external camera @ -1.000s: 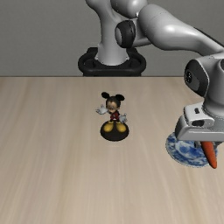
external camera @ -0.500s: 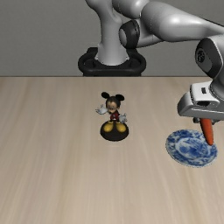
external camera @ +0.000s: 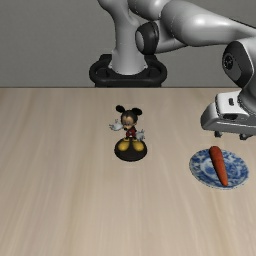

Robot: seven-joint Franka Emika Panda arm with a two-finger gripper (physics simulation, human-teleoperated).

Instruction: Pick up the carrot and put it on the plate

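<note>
Orange carrot (external camera: 218, 166) is lying on the plate (external camera: 203, 172); our gripper (external camera: 231, 137) is hanging spread and empty above. We are judging placement done, needing only a clear retreat.

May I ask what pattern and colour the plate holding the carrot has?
The plate is white with a blue ornamental pattern, seen best in the exterior view.
</note>
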